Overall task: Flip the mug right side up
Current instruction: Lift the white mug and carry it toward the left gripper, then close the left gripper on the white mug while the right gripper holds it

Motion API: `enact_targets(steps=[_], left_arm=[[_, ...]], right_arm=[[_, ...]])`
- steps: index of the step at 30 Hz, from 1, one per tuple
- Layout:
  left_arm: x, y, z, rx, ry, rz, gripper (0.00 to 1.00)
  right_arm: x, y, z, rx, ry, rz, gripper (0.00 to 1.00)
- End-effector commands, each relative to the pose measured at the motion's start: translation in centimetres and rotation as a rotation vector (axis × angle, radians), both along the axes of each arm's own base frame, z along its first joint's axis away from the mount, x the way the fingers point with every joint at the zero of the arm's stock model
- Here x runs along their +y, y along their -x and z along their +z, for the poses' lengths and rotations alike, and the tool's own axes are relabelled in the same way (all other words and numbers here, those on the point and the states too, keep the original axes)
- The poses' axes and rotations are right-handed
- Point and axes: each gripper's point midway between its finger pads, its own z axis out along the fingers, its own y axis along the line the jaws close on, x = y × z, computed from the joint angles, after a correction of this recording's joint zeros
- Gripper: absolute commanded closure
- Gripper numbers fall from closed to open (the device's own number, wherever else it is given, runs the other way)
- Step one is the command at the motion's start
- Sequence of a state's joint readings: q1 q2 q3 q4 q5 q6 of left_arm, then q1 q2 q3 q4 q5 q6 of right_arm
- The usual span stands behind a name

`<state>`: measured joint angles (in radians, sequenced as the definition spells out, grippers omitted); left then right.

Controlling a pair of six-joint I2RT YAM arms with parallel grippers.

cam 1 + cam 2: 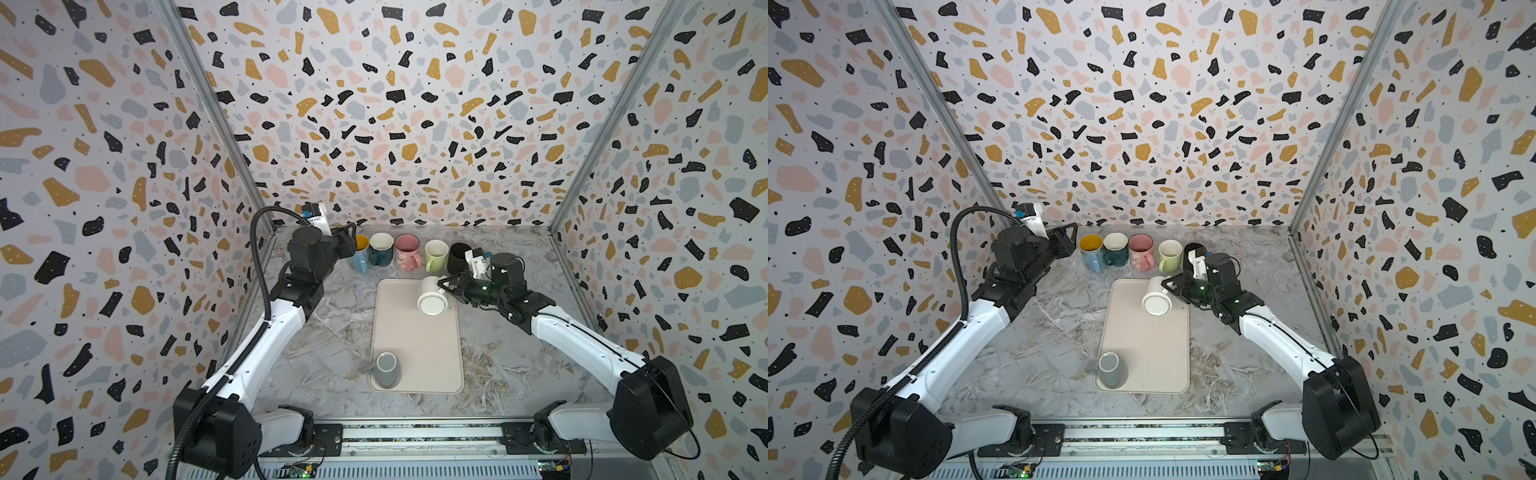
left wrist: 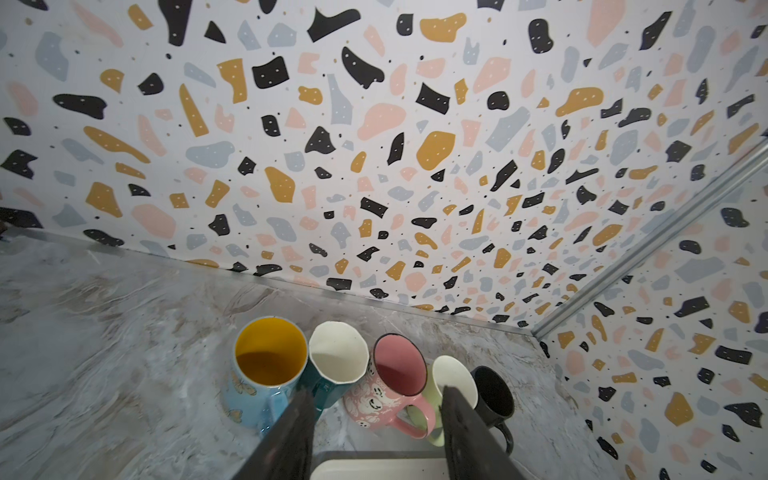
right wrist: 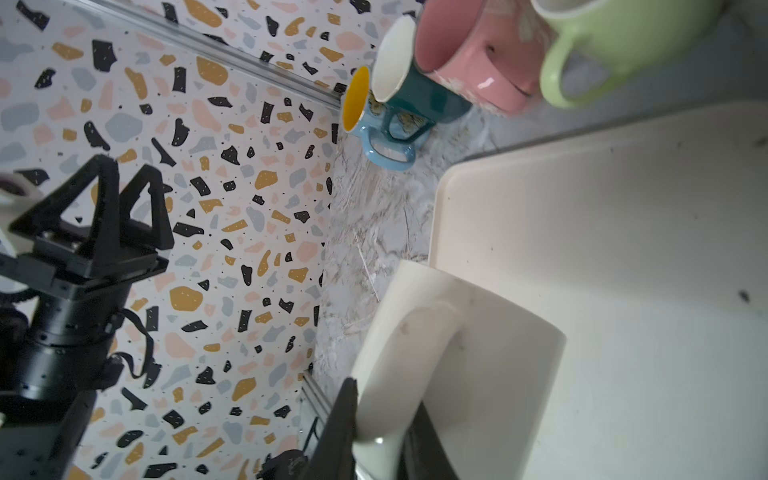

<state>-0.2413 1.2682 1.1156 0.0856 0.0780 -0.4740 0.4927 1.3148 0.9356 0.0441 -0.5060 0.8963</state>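
The white mug (image 1: 432, 296) is held by its handle in the closed right gripper (image 1: 443, 286) and is tipped on its side over the far right part of the tray (image 1: 415, 345). The left gripper (image 2: 376, 390) is seen partly open and empty beside the row of mugs (image 2: 399, 374) at the back wall. A grey mug (image 1: 386, 370) is stood upside down at the tray's near left corner.

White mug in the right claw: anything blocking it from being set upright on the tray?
Nothing visible. The right claw is shut on the handle of the white mug, tilted over the far right corner of the tray, bare there. The gray mug sits at its near left corner, well clear.
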Motion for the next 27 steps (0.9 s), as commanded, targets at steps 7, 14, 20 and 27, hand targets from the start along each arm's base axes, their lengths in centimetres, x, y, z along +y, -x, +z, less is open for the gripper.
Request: enact_targets(steps=[7, 14, 20, 27], left_arm=[[-3.4, 0.5, 2.6, -0.037, 0.030, -0.214, 0.52], [-8.0, 2.9, 1.9, 0.040, 0.055, -0.526, 0.60], [-11.2, 7.0, 1.5, 0.126, 0.044, -0.790, 0.60], [-12.9, 11.4, 0.0, 0.215, -0.009, -0.904, 0.55]], right_arm=[[0.4, 1.2, 3.7, -0.503, 0.233, 0.079, 1.00], [2.6, 3.8, 6.2, -0.833, 0.349, 0.118, 1.00], [3.4, 5.1, 8.4, -1.071, 0.470, 0.101, 1.00], [3.7, 4.7, 9.4, -1.255, 0.636, 0.089, 1.00]])
